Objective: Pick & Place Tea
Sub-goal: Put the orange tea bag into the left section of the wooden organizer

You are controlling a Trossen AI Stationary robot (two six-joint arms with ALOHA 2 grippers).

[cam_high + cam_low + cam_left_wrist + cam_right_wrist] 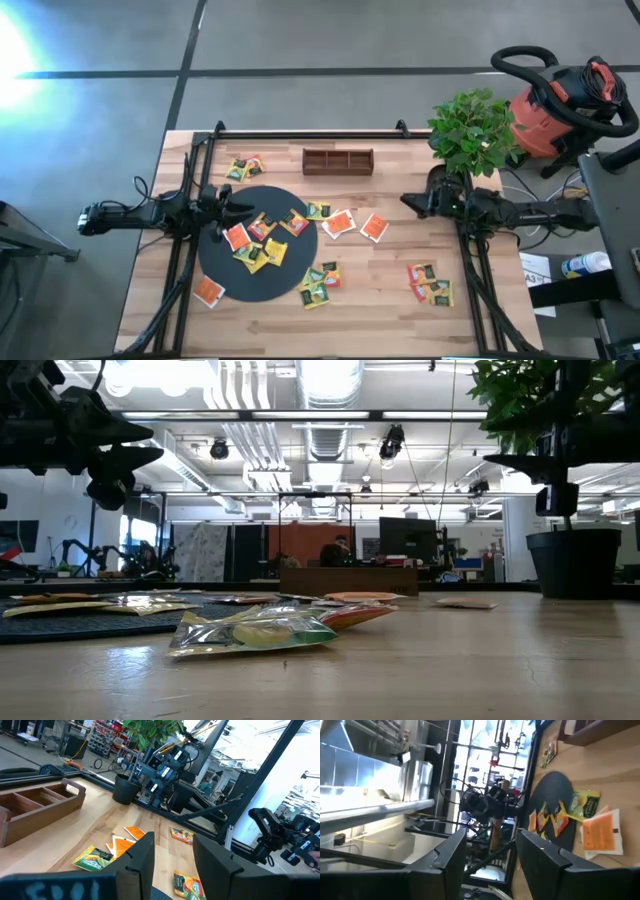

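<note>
Tea packets (262, 243) lie scattered on the wooden table (380, 310): several piled on the black disc (232, 280), a pair near the far left corner, some between the disc and the table's middle, more toward the right front. The wooden compartment tray (338, 160) at the far edge looks empty, so nothing seems placed yet. The left gripper (232, 205) hovers at the disc's far edge, jaws parted and empty; the right gripper (408, 203) moves beside the potted plant (470, 130), also parted, holding nothing.

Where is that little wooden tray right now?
In the high view the wooden tray sits near the table's far edge, roughly central, left of the potted plant and beyond the black disc.
</note>
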